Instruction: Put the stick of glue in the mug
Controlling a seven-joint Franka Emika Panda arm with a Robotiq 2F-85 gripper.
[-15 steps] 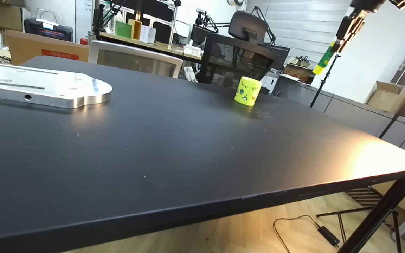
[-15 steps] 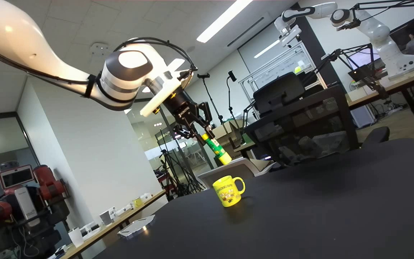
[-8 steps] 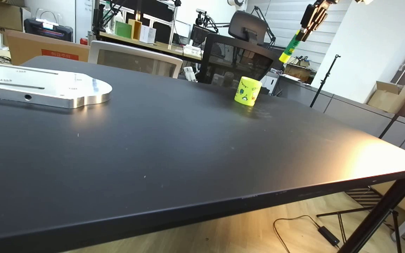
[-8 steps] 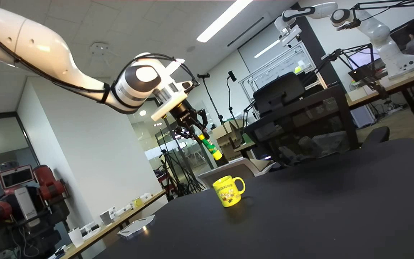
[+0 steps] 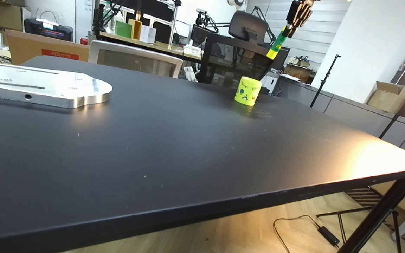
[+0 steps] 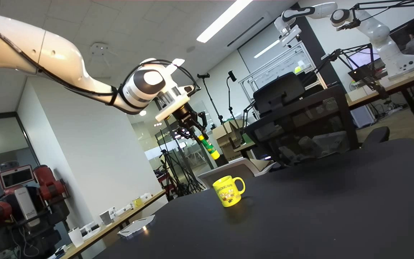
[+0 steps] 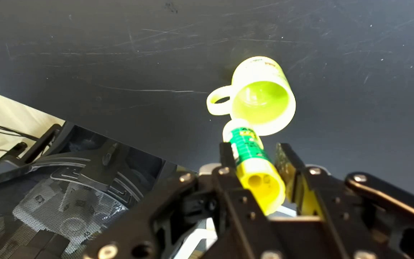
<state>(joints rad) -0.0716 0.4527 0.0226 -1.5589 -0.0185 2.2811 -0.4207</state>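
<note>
Stick of glue, yellow at both ends and green between, held in mid-air by the gripper, narrowed to its width near the upper end, with the lower end free and pointing down at a slant. Lower, on the dark tabletop, a lime-yellow mug, upright, mouth uppermost, handle to one side. In both exterior views, a clear gap between stick and mug, with no contact. In the wrist view, far end of the stick across the near edge of the mug's rim (an overlap along the line of sight, to judge from the exterior views, and not a touch). Inside the mug, as far as visible, nothing but a pale gleam.

Progress, by the look of it, past halfway. Done: picking up, lifting and most of the carrying. Left to do: probably a little sideways travel to bring the free end over the mouth, perhaps some straightening of the slant, then lowering into the mug, letting go and backing away.
</note>
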